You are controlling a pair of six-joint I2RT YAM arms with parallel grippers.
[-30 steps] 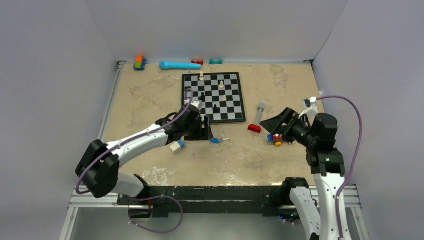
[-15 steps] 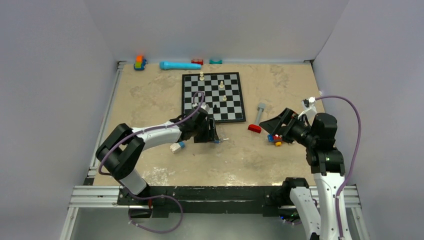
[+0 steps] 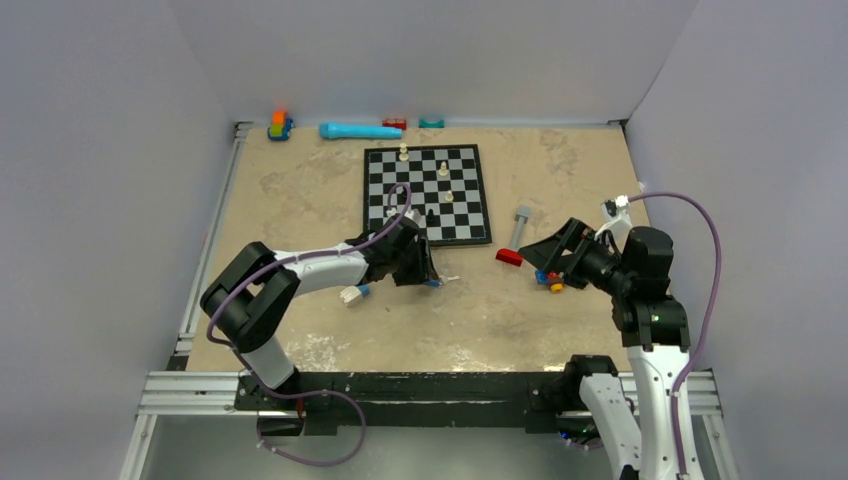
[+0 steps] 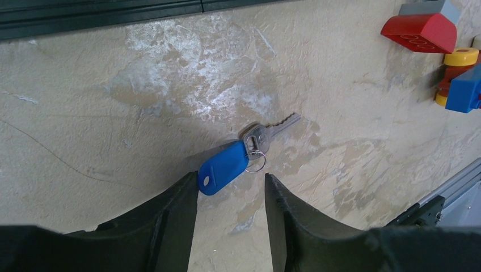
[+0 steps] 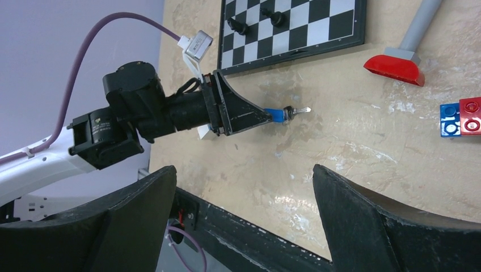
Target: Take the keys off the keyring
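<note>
A bright blue oval key tag lies flat on the tan table, joined by a small wire keyring point(image 4: 256, 161) to a silver key point(image 4: 272, 127). My left gripper point(image 4: 230, 181) is open and low over the table. The near end of the blue tag lies just by its left fingertip. The key also shows in the top view point(image 3: 433, 283), at the tip of my left gripper point(image 3: 424, 274), and in the right wrist view point(image 5: 278, 115). My right gripper point(image 5: 244, 170) is open and empty, raised at the right point(image 3: 540, 262), facing the key.
A chessboard point(image 3: 470, 200) with a few pieces lies behind the left gripper. A blue-and-white block point(image 3: 354, 292) lies by the left arm. A red-and-grey brick piece point(image 3: 511, 256) and blue, red and yellow bricks point(image 3: 553, 280) lie under the right gripper. Toys line the back wall.
My left arm has swung its elbow back and down, and its gripper has moved a little right, up to the key. The key and the right arm have hardly moved.
</note>
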